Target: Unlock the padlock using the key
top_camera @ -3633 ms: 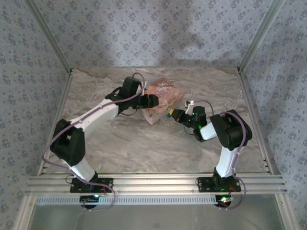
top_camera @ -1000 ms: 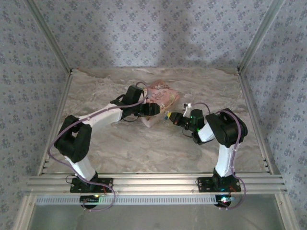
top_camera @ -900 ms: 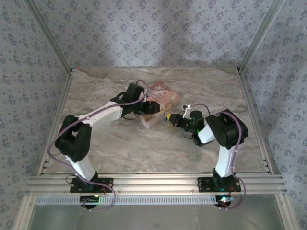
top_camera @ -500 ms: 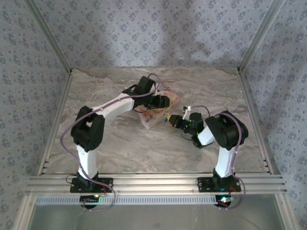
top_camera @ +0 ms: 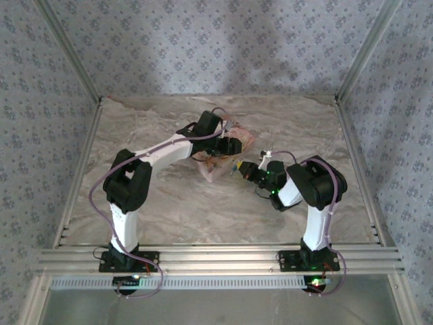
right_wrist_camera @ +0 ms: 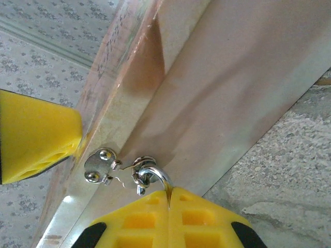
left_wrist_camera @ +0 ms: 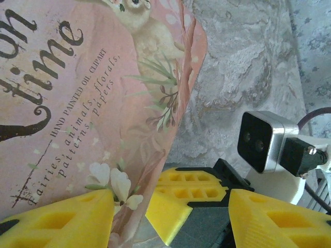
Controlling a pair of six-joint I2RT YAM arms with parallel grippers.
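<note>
Left gripper point(top_camera: 233, 144) is part open at the pink box's edge, apparently bracing it so the lock stays put. Right gripper point(right_wrist_camera: 169, 199), just right of the box, is pinched together on the padlock's point(right_wrist_camera: 153, 173) shackle at the hasp point(right_wrist_camera: 99, 165). Can't tell where the key is.

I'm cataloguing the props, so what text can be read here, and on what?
All on the pink box, left wrist view:
"time", large dark lettering.
"on", the end of a larger word cut off at the frame edge.
"HAND PAINTED OIL CLIPART", small capitals.
"Fairies, animals, florals, patterns, papers", small script.
Print on the box's side edge, right wrist view: too blurred to read.
</note>
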